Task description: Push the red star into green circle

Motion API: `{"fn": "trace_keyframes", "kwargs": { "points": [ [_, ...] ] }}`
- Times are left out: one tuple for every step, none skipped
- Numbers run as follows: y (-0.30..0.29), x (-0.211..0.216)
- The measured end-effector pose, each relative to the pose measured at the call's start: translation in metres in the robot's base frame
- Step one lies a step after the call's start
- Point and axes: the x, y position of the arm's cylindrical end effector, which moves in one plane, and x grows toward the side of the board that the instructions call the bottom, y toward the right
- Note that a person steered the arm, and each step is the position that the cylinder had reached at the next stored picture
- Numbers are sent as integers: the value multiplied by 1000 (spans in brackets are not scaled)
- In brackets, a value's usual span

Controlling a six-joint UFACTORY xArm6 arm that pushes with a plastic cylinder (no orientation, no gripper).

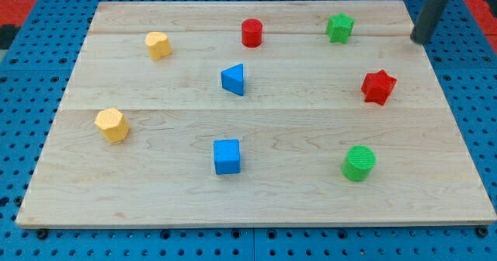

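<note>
The red star (378, 87) lies on the wooden board at the view's right, about mid-height. The green circle (359, 162), a short green cylinder, stands below it and slightly to the left, a clear gap apart. My tip (420, 39) is at the view's upper right, near the board's right edge, above and to the right of the red star and not touching any block.
A green star (339, 27) and a red cylinder (251, 33) sit near the top. A blue triangle (234, 80) and a blue cube (227, 156) are in the middle. Two yellow blocks (158, 45) (112, 125) are at the left. The board (155, 207) rests on a blue pegboard.
</note>
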Motion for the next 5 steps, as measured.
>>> {"fn": "trace_keyframes", "kwargs": {
  "points": [
    [-76, 59],
    [-122, 89],
    [-83, 123],
    [-108, 138],
    [-97, 165]
  ]
}}
